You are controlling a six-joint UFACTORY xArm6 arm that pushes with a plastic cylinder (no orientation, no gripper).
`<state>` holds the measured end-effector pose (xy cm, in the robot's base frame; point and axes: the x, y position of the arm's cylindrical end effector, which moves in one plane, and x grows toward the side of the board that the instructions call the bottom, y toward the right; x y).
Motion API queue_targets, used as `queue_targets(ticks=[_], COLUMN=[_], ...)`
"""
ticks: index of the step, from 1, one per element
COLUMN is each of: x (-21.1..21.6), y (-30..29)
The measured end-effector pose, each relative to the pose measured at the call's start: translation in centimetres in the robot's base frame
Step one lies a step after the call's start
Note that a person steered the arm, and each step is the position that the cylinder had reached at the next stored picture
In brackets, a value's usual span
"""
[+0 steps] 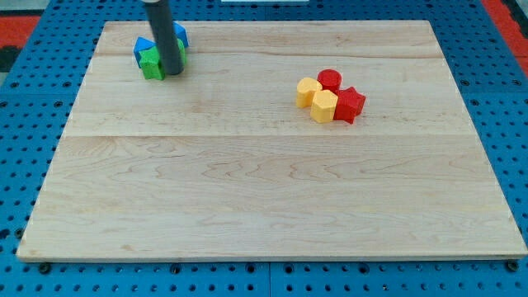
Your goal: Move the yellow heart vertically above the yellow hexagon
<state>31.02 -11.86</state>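
The yellow heart (308, 91) lies right of the board's middle, touching the yellow hexagon (324, 106), which sits just to its lower right. A red cylinder (330, 80) touches them from the view's top, and a red star (350, 104) sits against the hexagon's right side. My tip (173, 73) is far to the view's left of this group, near the top left of the board, standing against a green block (152, 65) and in front of blue blocks (145, 46).
The green and blue blocks form a tight cluster at the top left, partly hidden by the rod (162, 29). The wooden board (264, 190) lies on a blue pegboard surface (25, 132).
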Motion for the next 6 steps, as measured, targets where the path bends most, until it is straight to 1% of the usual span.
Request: queue_targets(ticks=[1, 3, 4, 5, 6], x=[-0.2, 0.5, 3.4, 7.5, 8.1], y=[10.7, 29.0, 30.7, 29.0, 24.1])
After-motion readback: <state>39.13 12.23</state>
